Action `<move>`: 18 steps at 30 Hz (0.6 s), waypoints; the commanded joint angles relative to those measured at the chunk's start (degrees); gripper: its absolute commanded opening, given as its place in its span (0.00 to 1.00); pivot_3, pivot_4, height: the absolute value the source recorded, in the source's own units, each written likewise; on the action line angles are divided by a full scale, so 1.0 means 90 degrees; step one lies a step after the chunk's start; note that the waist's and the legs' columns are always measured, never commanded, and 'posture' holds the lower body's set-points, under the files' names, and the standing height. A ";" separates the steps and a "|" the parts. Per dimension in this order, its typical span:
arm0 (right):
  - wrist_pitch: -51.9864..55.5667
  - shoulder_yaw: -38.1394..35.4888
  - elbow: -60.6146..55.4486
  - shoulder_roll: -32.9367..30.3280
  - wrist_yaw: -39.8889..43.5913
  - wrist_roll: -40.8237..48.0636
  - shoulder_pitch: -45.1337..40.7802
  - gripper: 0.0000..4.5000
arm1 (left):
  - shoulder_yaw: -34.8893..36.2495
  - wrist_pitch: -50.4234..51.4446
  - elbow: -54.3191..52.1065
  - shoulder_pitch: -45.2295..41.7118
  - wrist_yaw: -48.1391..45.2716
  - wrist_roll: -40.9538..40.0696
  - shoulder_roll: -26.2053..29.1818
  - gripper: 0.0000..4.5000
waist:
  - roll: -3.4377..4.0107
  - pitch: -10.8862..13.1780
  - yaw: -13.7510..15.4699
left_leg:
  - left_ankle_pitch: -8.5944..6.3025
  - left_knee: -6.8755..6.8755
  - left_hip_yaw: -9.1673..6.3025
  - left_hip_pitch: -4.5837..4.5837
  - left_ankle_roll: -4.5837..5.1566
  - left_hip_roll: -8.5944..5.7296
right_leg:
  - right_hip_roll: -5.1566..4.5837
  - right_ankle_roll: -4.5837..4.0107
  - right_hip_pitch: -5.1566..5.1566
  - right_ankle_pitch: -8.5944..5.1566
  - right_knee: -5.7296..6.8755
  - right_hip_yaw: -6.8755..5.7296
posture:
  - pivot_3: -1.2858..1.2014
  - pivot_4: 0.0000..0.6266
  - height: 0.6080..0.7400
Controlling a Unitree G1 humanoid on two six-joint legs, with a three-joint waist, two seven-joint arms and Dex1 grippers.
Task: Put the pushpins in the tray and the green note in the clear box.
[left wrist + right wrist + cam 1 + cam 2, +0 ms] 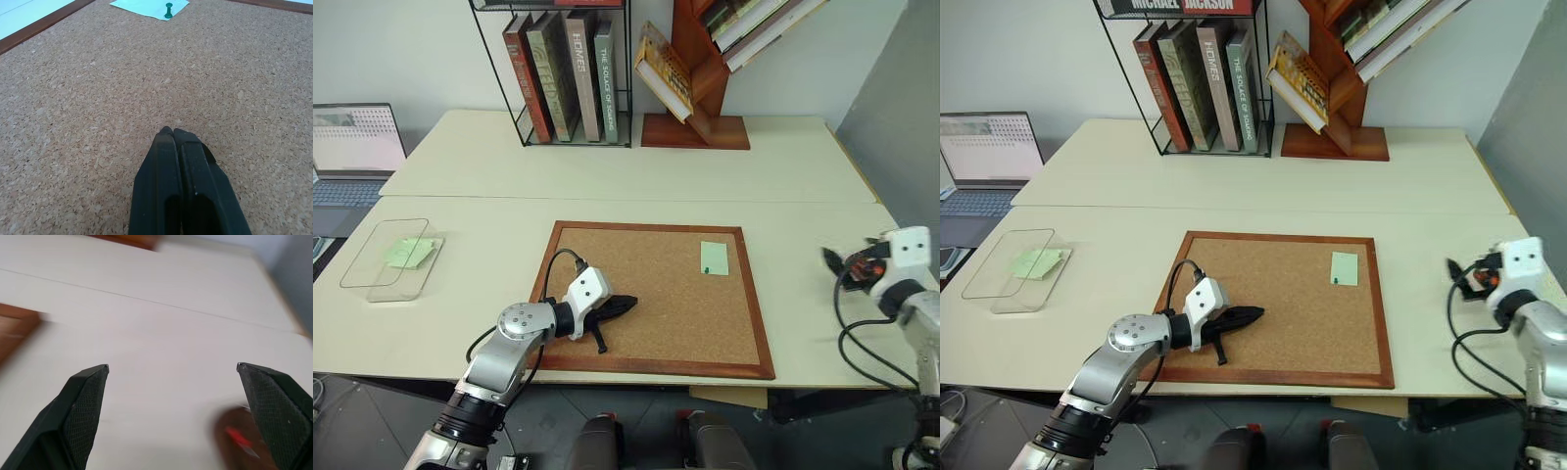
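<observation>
Head views: the corkboard (656, 299) lies mid-table with the pale green note (714, 258) pinned near its far right corner. The left gripper (625, 305) rests over the board's near left part, well apart from the note. The clear box (391, 258) sits at the table's left with a lime-green sheet (410, 252) inside.

Left wrist view: the fingers (166, 186) are pressed together over bare cork; beyond them a green pushpin (168, 10) stands in the note.

Right wrist view: the right gripper (172, 368) has its fingers spread wide over the table, and the blurred brown tray (239, 438) with a red pushpin (238, 435) lies just beside one finger.
</observation>
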 commanded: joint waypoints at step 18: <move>-0.0572 0.2460 0.0234 0.1060 0.0870 -0.0477 -0.0742 0.99 | -0.0172 0.0092 0.0120 0.0129 -0.0108 0.0183 0.0149 0.00 | -0.0003 0.0000 -0.0003 | 0.0000 -0.0001 -0.0002 0.0000 0.0000 0.0002 | -0.0019 -0.0019 -0.0002 -0.0011 0.0000 -0.0004 | 0.52 0.24 1.00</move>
